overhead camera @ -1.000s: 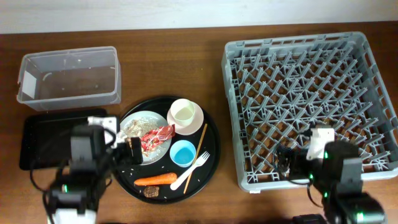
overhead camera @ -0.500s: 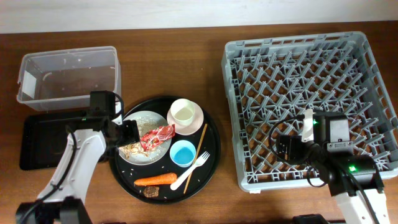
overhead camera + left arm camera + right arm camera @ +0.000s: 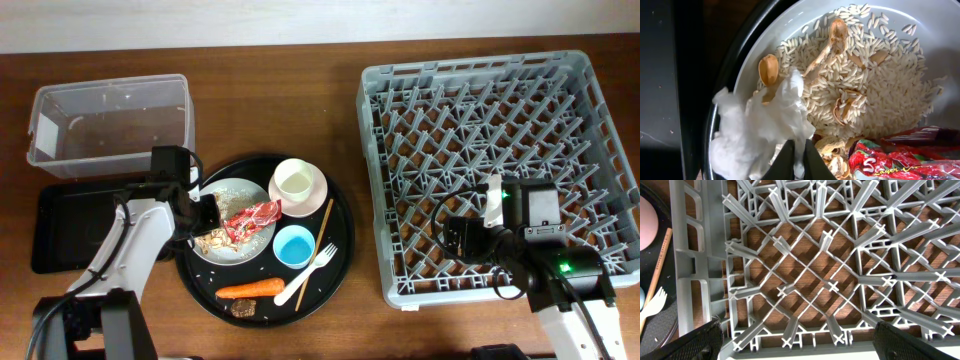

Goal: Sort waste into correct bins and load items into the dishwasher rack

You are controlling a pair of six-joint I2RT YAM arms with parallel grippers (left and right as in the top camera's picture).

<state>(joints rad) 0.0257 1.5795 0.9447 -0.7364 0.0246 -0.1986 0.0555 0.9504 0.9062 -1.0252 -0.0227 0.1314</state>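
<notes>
In the left wrist view my left gripper (image 3: 799,161) is shut on a fold of the crumpled white tissue (image 3: 752,131). The tissue lies on the left side of the white plate (image 3: 945,35), beside pale rice (image 3: 875,85) and shell scraps. The red wrapper (image 3: 905,156) lies just to the right. From overhead the left gripper (image 3: 205,212) sits at the plate's (image 3: 238,192) left edge. My right gripper (image 3: 462,240) hangs open over the front left of the dishwasher rack (image 3: 500,150), with nothing between its fingers (image 3: 695,341).
The round black tray (image 3: 340,215) also carries a pink bowl (image 3: 312,192) with a white cup (image 3: 293,180), a blue cup (image 3: 295,245), fork (image 3: 308,272), chopstick (image 3: 322,230), carrot (image 3: 250,290) and brown chunk (image 3: 242,308). Clear tub (image 3: 110,125) and flat black tray (image 3: 70,225) lie to the left.
My left gripper came down at the plate's left edge and closed on the tissue. The right arm shifted over the rack's front left part, then held still.
</notes>
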